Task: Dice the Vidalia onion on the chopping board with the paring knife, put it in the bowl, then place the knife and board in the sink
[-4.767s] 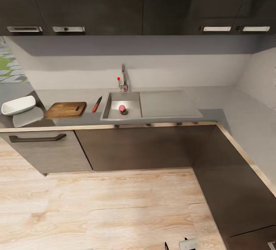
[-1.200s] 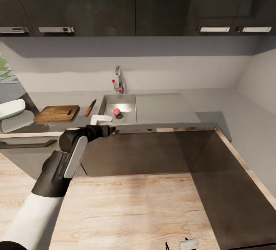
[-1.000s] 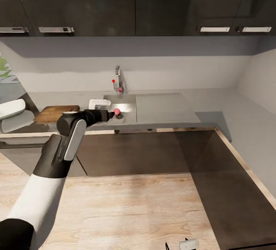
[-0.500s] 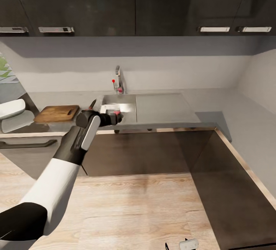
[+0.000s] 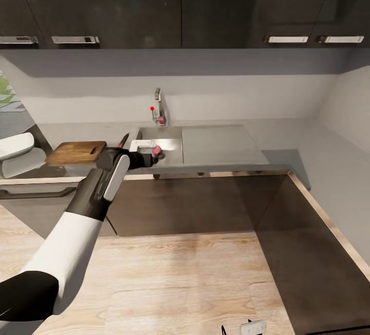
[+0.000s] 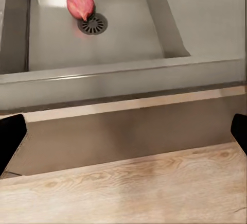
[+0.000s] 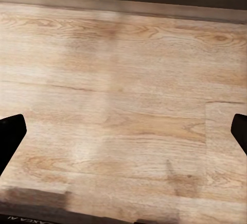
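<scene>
dark cabinets hang above the grey bench (image 5: 288, 142). the onion (image 6: 80, 4) lies beside the drain near the sink's (image 5: 169, 132) front edge. left fingers (image 6: 11, 133) are spread wide, right fingers (image 7: 10, 131) spread over wood floor (image 7: 128, 105).

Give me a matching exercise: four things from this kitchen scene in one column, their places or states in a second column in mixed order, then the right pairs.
Things:
1. Vidalia onion
2. chopping board
3. left gripper
4. bowl

Places or states:
A. open, at the front edge of the sink
B. at the far left of the countertop
C. in the basin, beside the drain
D. flat on the countertop, between the bowl and the sink

Pairs: 1-C, 2-D, 3-A, 4-B
</scene>
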{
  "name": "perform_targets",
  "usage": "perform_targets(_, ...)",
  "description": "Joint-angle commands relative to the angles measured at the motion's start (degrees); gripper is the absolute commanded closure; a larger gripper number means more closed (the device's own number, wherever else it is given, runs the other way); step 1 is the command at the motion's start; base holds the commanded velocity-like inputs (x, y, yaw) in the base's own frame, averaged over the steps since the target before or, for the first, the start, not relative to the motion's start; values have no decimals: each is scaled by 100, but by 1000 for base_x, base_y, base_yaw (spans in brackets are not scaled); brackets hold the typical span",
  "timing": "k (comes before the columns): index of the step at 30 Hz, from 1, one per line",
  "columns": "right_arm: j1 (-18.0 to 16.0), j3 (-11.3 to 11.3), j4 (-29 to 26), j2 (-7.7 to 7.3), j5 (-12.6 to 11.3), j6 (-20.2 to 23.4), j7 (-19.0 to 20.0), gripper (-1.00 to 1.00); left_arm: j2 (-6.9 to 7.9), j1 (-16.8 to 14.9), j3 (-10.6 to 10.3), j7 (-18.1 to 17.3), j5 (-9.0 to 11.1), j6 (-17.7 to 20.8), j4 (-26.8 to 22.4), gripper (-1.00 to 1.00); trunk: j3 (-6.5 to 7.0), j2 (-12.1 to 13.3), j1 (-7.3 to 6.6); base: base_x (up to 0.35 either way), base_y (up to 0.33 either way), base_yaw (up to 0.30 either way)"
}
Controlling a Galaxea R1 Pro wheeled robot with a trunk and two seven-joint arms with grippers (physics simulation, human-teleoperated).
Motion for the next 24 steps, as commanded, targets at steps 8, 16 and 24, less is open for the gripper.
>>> perform_targets(8,-5,-26,6,1,62,-15,-43,-100,43,-5,190,58,68,32,-290,-100,-11,-11,3,0,0,0)
perform_targets(16,-5,-22,6,1,62,-15,-43,-100,43,-9,282,65,72,33,-310,-100,-11,-11,3,0,0,0)
perform_targets(24,-5,-27,6,-6,62,-15,-43,-100,50,-9,285,66,73,32,-305,-100,-11,-11,3,0,0,0)
